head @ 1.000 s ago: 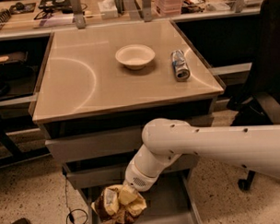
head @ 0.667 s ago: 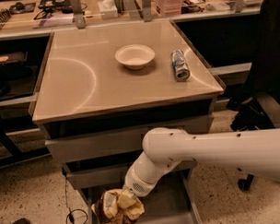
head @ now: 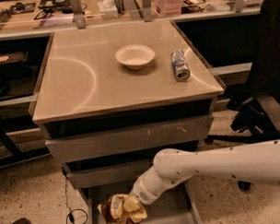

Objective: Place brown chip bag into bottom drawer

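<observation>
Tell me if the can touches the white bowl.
Apart. The camera view shows bare cabinet top between the can and the white bowl. The gripper is low, at the brown chip bag over the bottom drawer.

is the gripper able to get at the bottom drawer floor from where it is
Probably yes: the bottom drawer stands pulled out beyond the drawers above, and the gripper, at the brown chip bag, hangs over its open front part with nothing visible between.
</observation>
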Robot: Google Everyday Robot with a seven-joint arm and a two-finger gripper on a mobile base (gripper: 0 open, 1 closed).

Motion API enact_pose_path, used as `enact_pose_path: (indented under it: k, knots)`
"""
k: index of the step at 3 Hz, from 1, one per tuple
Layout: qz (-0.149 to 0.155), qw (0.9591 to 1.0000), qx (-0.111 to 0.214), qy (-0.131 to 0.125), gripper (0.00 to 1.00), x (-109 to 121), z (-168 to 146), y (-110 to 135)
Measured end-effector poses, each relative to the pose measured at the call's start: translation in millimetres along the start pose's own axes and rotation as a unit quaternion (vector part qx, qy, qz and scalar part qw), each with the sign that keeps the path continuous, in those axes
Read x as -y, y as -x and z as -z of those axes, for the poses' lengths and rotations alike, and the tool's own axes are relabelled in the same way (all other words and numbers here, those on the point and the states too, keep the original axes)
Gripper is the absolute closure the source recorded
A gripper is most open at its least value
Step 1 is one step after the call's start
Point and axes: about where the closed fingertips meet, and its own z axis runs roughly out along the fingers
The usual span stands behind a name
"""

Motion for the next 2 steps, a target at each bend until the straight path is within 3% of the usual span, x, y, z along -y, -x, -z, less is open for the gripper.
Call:
enact_pose_path:
  k: [1,2]
  knots:
    - [0.000,1.0000,0.000,0.000,1.00,0,0,0]
    - [-0.019,0.9998,0.001,-0.005,1.00,9,-14,-9]
